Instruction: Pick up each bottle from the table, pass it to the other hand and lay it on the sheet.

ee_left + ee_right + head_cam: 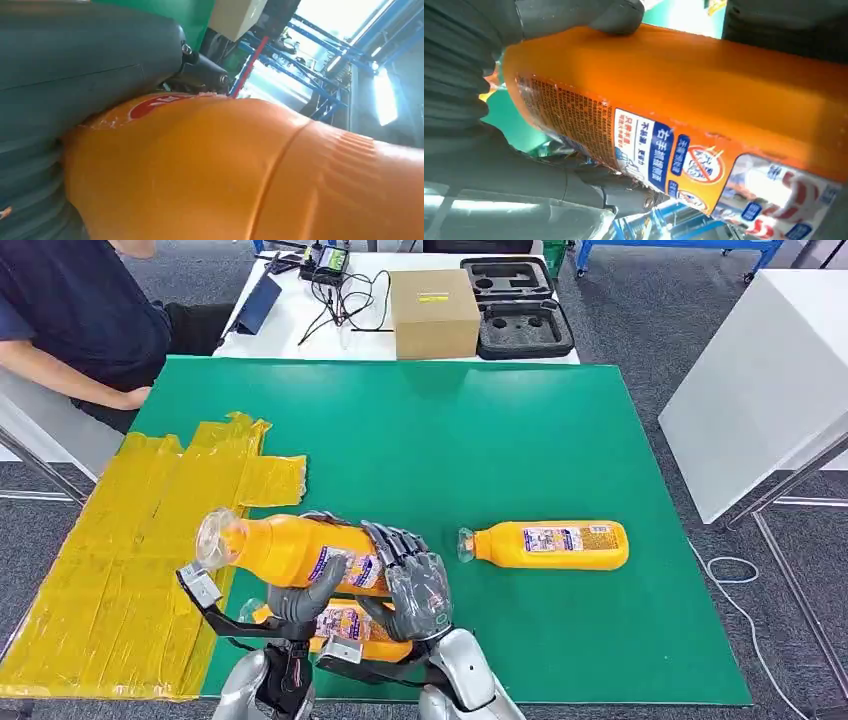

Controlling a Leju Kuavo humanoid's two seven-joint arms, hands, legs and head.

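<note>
Handover step in hand. Raised bottle (290,550) is held above the near edge of the desk (480,440), lying roughly level, neck pointing toward the yellow sheet (130,560) on the desk's left side. Both hands are on it: the right hand (415,585) wraps the base end, fingers (395,540) curled over the top; the left hand (300,600) cups the middle from beneath, thumb against the label. Which hand bears the weight: cannot tell. Second bottle (350,630) lies under the hands at the near edge; third bottle (550,545) rests on its side right of centre, well apart. Judgement: next move calls for the right hand to let go once the left grip is firm, then a carry left over the sheet.
</note>
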